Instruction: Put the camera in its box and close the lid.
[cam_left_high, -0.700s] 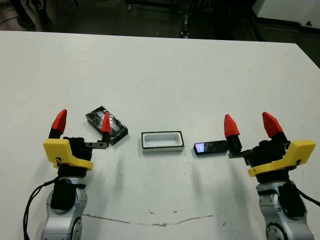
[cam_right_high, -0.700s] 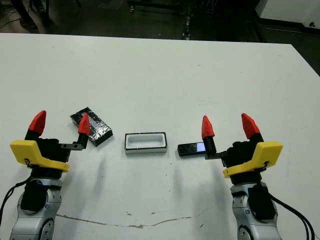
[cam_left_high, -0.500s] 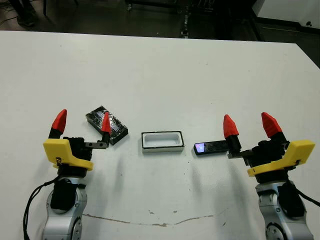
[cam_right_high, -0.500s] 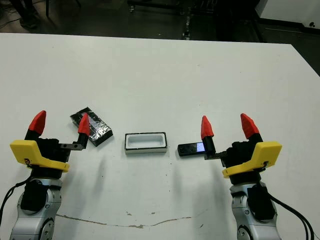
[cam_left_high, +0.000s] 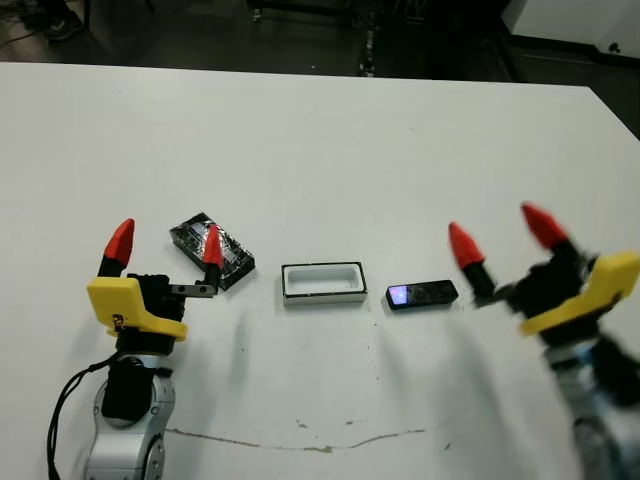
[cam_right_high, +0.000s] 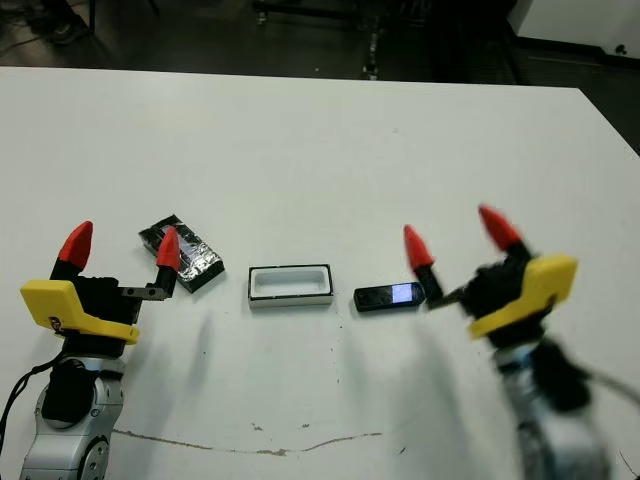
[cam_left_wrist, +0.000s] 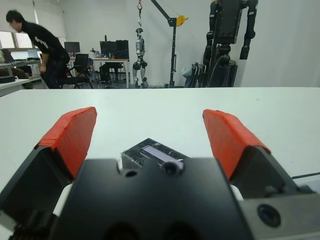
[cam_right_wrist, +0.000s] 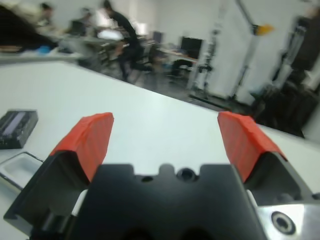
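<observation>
Likely light, stiff, slick camera; grab across narrow mid w/ right pincer, now wide open, empty. Left pincer open, empty too.

Beyond the white table the floor is dark. The left wrist view shows a bright workshop with pale walls, desks with monitors, a yellow-tipped hoist, and a person bending.
</observation>
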